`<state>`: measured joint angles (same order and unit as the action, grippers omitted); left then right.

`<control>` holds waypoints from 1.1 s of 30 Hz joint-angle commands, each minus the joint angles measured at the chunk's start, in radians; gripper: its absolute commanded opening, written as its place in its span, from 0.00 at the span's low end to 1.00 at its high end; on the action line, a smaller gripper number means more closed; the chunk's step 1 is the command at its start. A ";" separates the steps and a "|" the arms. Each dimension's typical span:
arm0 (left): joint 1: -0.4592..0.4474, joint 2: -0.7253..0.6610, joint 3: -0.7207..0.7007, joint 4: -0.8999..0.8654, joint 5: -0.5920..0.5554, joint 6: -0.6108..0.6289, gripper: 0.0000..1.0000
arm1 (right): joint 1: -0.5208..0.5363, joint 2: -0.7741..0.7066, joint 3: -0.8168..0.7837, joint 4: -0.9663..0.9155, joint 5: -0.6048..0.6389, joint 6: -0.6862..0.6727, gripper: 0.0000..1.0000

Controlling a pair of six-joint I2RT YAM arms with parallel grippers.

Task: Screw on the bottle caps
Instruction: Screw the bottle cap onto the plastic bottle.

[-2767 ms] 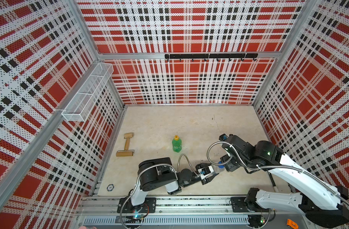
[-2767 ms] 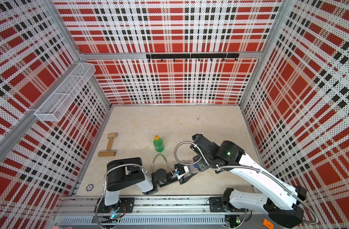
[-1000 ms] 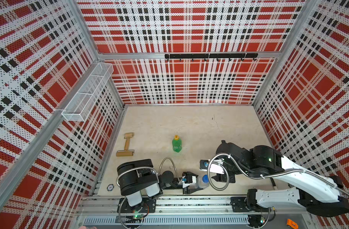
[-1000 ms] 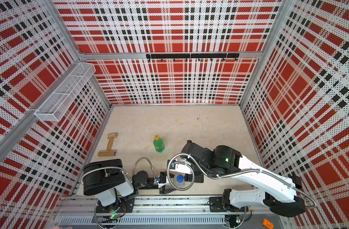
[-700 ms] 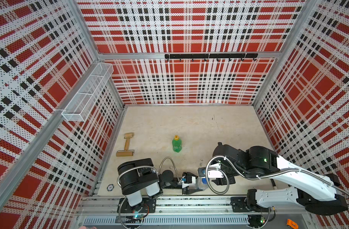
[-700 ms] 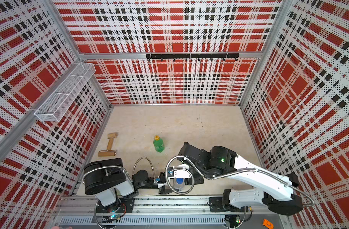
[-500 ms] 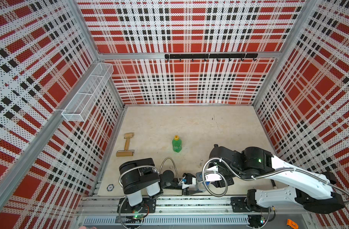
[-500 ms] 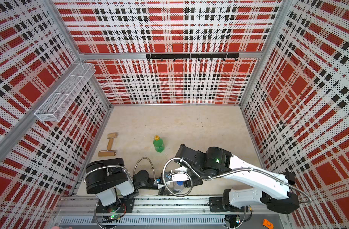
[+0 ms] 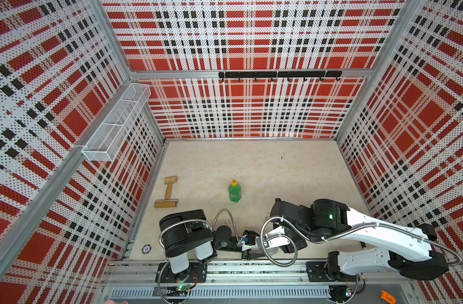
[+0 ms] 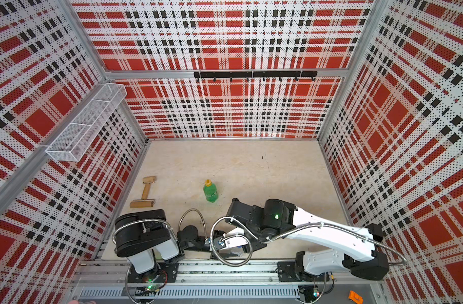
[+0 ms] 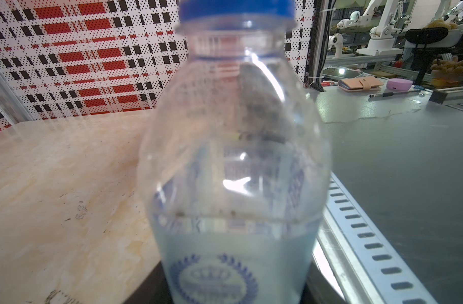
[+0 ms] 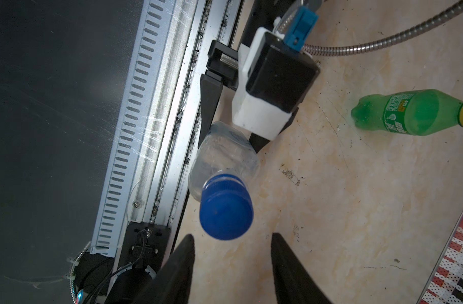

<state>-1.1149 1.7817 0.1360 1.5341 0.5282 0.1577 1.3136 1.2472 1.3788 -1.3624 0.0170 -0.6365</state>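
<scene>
The right gripper (image 12: 231, 238) is hanging with its jaws apart just short of the blue cap (image 12: 226, 208), touching nothing. The left gripper (image 12: 231, 142) is clamping the body of the clear bottle (image 12: 225, 158), holding it upright.

The blue cap is sitting on that bottle's neck, though I cannot tell how far it is threaded. I judge the step in hand to be tightening this cap. The next move is calling for the right jaws to come over it, close on its ribbed side and turn, with the left bracing the bottle against spinning.

The clear bottle is showing no liquid that I can make out. Well apart from it, the green bottle (image 9: 234, 192) is standing with its yellow-orange cap (image 9: 233, 182) on — contents unclear.
</scene>
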 commanded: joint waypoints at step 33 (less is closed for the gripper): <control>0.002 -0.034 0.006 0.034 -0.074 0.042 0.53 | 0.035 0.020 -0.037 0.105 0.018 0.118 0.40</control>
<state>-1.1133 1.7733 0.1402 1.5337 0.4797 0.1871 1.3418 1.2781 1.3472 -1.2995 0.0315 -0.5522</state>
